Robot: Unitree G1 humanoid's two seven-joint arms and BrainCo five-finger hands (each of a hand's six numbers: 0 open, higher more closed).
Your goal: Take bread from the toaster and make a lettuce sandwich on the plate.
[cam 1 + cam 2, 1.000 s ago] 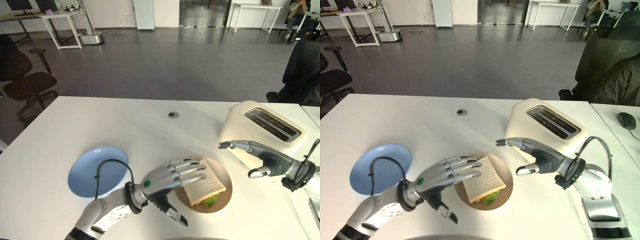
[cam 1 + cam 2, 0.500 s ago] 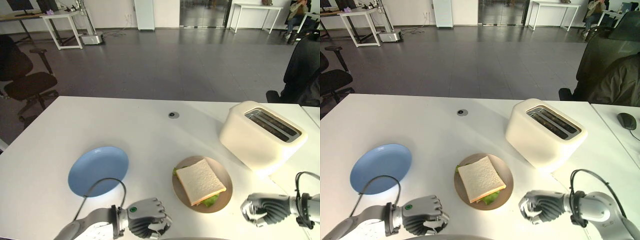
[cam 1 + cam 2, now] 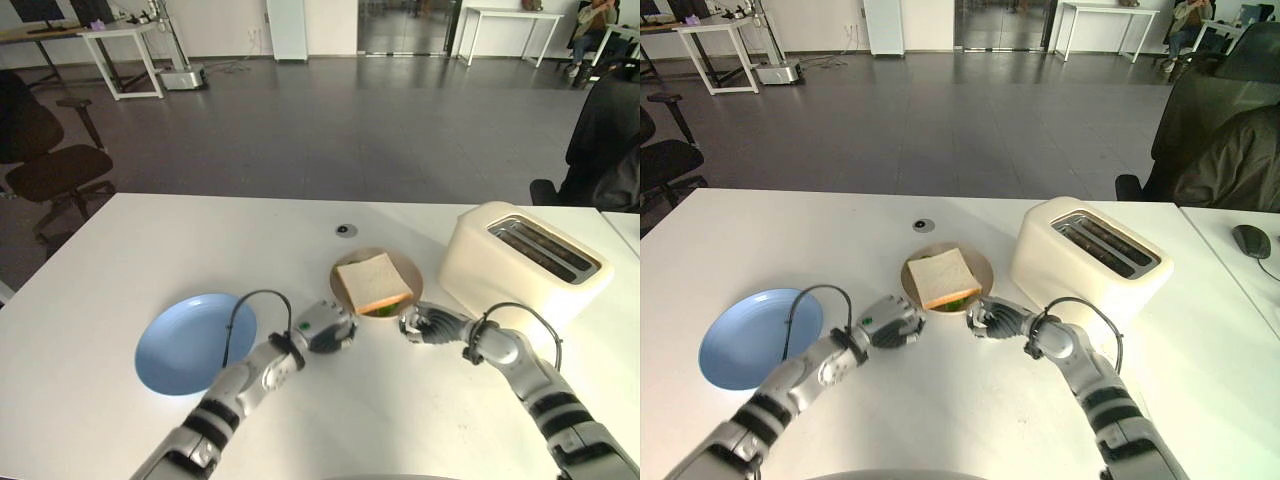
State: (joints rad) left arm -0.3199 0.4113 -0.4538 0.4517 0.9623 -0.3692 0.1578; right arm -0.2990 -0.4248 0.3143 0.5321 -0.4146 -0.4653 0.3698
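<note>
Two fists: left robot hand [image 3: 322,328] and right robot hand [image 3: 425,323] curled tight, empty. Between them, just beyond: round brown plate [image 3: 408,272] carrying square soft-bread sandwich [image 3: 372,282]. Smooth cream toaster [image 3: 525,262] beyond right robot hand.

Left hand [image 3: 322,328] and right hand [image 3: 425,325] held out forward, near each other, both curled into fists

Blue plate [image 3: 178,352], table grommet [image 3: 345,230], office chair [image 3: 55,165]

Blue plate [image 3: 190,345], tan plate [image 3: 414,283], cream toaster [image 3: 500,268], white bread [image 3: 372,283], green lettuce [image 3: 384,310]
</note>
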